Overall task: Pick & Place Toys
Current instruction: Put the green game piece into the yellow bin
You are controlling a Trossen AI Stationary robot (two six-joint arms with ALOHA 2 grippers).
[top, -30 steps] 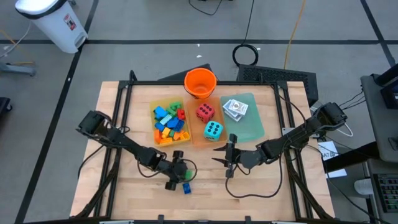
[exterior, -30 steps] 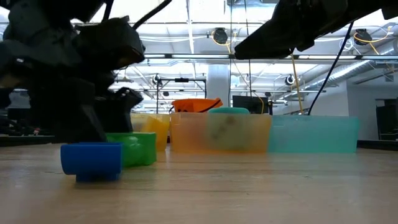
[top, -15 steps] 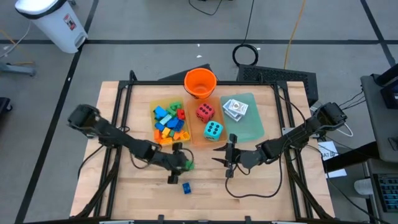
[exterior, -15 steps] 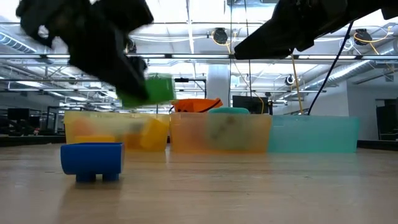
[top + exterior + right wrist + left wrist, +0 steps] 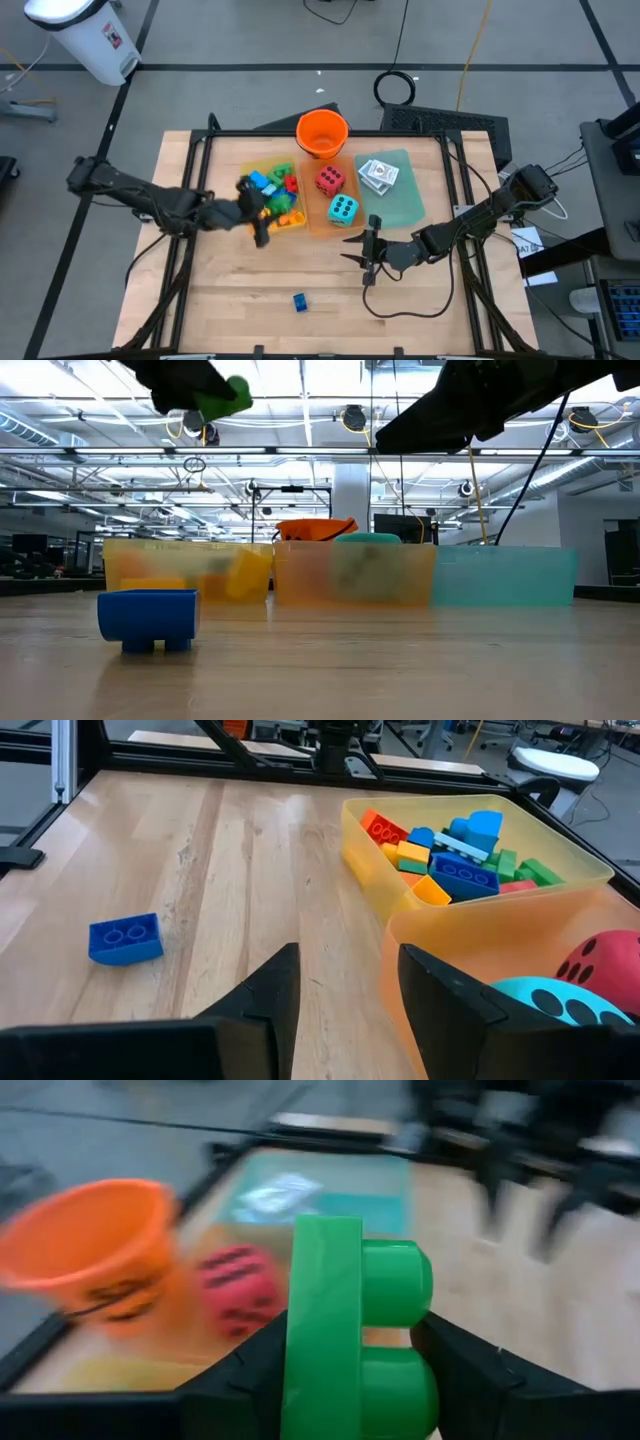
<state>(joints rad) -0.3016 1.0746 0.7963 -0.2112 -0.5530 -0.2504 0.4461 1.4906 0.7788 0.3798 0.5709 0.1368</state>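
My left gripper [image 5: 258, 216] is shut on a green brick [image 5: 355, 1330], high over the near edge of the yellow tray [image 5: 250, 170] of bricks; the low view shows the green brick [image 5: 225, 398] far above the table. A blue brick [image 5: 299, 301] rests flat on the wood near the front edge, studs down. My right gripper [image 5: 365, 256] hovers open in front of the orange tray [image 5: 318, 222], nothing between its fingers [image 5: 440, 995]. A red die [image 5: 330, 180] and a teal die [image 5: 343, 210] sit in the orange tray, white card packs [image 5: 378, 174] on the green tray. My left gripper pinches the green brick between its two fingers, one finger on the flat underside [image 5: 300, 1350], the other against the studs [image 5: 405, 1380]. The brick stands on edge in the hold, studs sideways. It is lifted clear of the table and the tray.
An orange bucket [image 5: 322, 133] stands at the far edge behind the trays. The three trays sit side by side in the table's far middle. Bare wood lies around the blue brick [image 5: 125, 938], along the near half of the table.
My left gripper has lifted the green brick off the table from beside the blue brick. It has risen and swung toward the far edge and a little left, to the yellow tray, tipping from pointing down to nearer level. The blue brick has stayed put.
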